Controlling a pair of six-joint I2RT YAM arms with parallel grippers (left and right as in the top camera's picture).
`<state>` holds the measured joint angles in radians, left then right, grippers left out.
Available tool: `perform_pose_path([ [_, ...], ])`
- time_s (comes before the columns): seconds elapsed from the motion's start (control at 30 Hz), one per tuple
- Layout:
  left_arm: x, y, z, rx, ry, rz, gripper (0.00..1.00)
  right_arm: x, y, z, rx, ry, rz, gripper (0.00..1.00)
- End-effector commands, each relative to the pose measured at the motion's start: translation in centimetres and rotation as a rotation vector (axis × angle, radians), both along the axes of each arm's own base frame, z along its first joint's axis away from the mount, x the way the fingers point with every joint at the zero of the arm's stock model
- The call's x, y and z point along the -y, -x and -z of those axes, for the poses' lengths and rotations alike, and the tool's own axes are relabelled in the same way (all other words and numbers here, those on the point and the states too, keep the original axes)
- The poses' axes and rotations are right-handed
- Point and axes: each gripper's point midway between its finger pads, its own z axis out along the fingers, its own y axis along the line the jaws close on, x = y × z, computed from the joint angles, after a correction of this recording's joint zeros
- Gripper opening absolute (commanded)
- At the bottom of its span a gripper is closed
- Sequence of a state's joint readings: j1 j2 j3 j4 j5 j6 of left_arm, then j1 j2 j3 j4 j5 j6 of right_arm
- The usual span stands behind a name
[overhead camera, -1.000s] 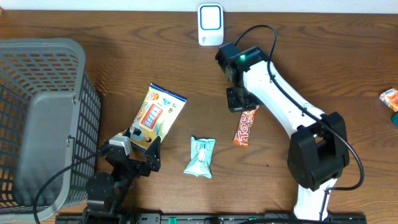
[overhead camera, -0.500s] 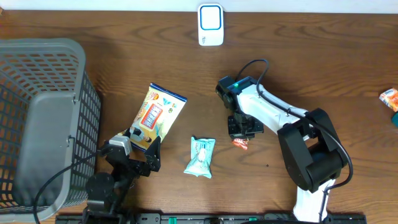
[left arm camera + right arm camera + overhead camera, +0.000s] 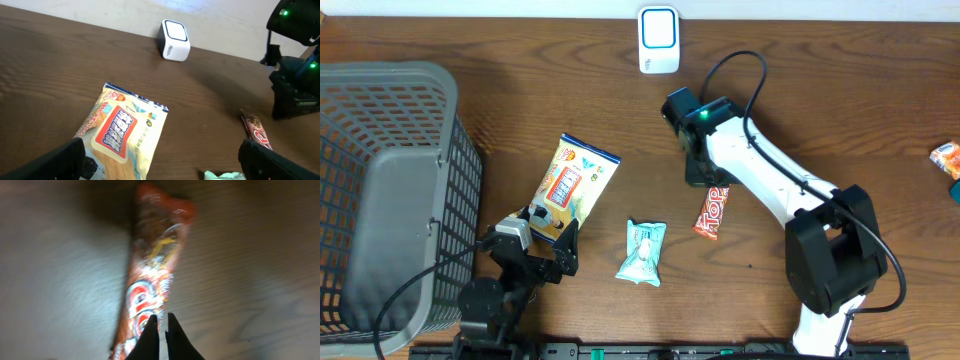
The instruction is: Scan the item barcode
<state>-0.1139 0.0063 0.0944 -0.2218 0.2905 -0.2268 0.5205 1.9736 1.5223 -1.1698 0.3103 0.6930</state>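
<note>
Right gripper [image 3: 160,319] is pinched shut above our long orange-red foil candy bar [image 3: 713,212]: light, crinkly, slippery. We'd grab its 12 o'clock seam.

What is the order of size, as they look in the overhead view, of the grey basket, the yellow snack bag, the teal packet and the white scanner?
1. grey basket
2. yellow snack bag
3. teal packet and white scanner: these look about alike, so I do not rank them.
</note>
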Motion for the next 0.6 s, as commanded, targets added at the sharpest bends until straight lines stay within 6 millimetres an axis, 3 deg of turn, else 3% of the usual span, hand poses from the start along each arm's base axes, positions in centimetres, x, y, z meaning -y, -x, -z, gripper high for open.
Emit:
perform_pose_path([
  [0.0,0.2,0.2,1.2,-0.031,-0.019,0.016,0.98,2.9,-1.6,0.3,0.102,0.075,0.144,0.01],
  [0.23,0.2,0.2,1.2,-0.031,-0.019,0.016,0.98,4.7,-3.7,2.5,0.156,0.036,0.161,0.02],
  [0.57,0.2,0.2,1.2,-0.031,-0.019,0.016,0.98,5.1,-3.0,4.6,0.145,0.026,0.146,0.02],
])
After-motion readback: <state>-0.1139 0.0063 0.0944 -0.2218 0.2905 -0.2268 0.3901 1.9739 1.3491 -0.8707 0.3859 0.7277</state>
